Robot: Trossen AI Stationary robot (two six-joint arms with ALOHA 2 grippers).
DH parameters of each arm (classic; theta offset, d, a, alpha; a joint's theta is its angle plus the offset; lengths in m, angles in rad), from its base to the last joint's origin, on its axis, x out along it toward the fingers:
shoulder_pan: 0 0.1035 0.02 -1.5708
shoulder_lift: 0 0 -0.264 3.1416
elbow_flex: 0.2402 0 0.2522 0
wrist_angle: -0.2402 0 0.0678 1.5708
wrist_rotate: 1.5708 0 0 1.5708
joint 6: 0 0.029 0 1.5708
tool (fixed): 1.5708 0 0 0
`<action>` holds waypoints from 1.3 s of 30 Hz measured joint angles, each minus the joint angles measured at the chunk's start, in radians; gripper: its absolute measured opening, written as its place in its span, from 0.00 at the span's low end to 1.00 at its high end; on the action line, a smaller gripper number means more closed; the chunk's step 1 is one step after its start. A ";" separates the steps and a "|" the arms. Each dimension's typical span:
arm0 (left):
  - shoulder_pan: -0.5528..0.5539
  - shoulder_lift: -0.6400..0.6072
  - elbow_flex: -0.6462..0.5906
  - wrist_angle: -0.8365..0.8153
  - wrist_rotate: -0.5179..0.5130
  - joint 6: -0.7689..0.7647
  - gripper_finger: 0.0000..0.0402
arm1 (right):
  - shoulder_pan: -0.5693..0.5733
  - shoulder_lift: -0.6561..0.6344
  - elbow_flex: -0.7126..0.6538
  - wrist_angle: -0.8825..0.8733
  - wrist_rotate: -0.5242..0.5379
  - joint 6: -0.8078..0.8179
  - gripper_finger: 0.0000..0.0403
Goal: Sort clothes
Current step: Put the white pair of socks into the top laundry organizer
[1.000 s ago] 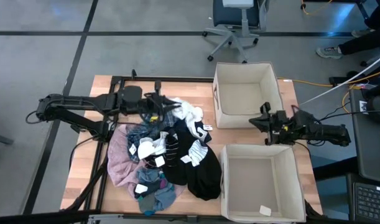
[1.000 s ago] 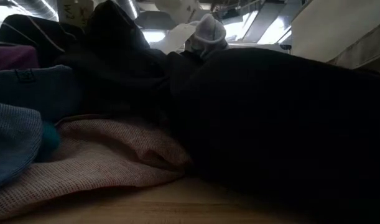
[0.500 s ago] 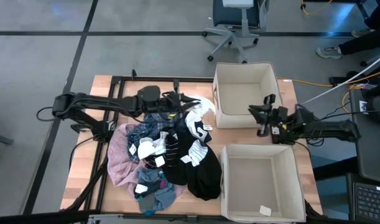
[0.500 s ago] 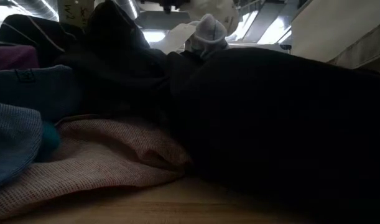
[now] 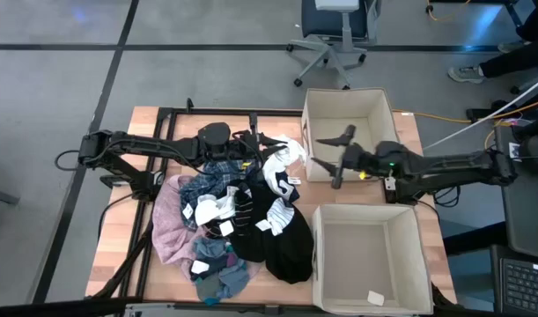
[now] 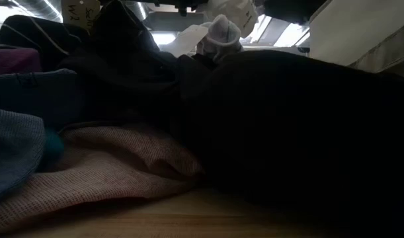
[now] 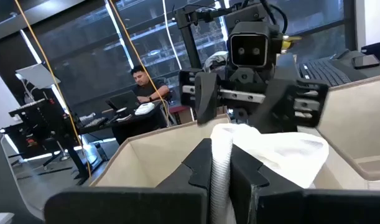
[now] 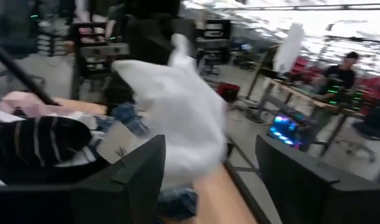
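Note:
A pile of clothes point(image 5: 236, 216) lies on the table's left half: black, striped, plaid, pale pink and grey-teal pieces. My left gripper point(image 5: 255, 145) reaches level over the pile's far side, shut on a white garment point(image 5: 283, 157), also in the left wrist view point(image 7: 277, 152). My right gripper point(image 5: 335, 157) stands open over the far bin's left side, facing that garment point(image 8: 174, 118). Its fingers are still short of the garment's free end, which lies beyond their tips. My left gripper pinches a bunched fold of the white garment point(image 7: 221, 158) between its two fingers. The fingers come level from the table's left. The rest of the cloth bulges out past the fingertips toward the right gripper; whether its lower end lies on the pile, I cannot tell.
Two beige fabric bins stand on the right: the far one point(image 5: 385, 119) under my right arm and the near one point(image 5: 326, 264), with a small white tag point(image 5: 375, 298) inside. A person point(image 7: 142, 84) sits at a desk in the room behind.
My left gripper has gone toward the table's right edge, drawing the white garment off the pile toward the far bin. My right gripper has swung toward the table's left over the far bin and has opened wide, facing the garment.

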 joint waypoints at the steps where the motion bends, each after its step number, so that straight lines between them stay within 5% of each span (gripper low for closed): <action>1: 0.000 0.000 0.000 0.000 0.000 0.000 0.04 | 0.000 0.036 0.026 0.001 -0.019 -0.002 0.64; 13: -0.002 0.000 0.000 -0.012 0.000 0.000 0.04 | 0.000 0.301 0.193 0.002 -0.085 -0.085 0.57; 18: -0.003 -0.001 0.000 -0.011 0.001 0.000 0.04 | 0.000 0.306 0.213 0.015 -0.122 -0.102 0.41; 24: -0.002 -0.001 0.000 -0.012 0.000 -0.019 0.04 | 0.000 0.304 0.216 0.008 -0.110 -0.142 0.07; 28: -0.002 -0.001 0.000 -0.012 -0.002 -0.027 0.05 | 0.000 0.298 0.216 0.002 -0.077 -0.159 0.06; 39: -0.001 -0.127 0.000 -0.244 -0.101 -0.094 0.36 | 0.001 0.086 0.216 -0.202 0.100 -0.182 0.02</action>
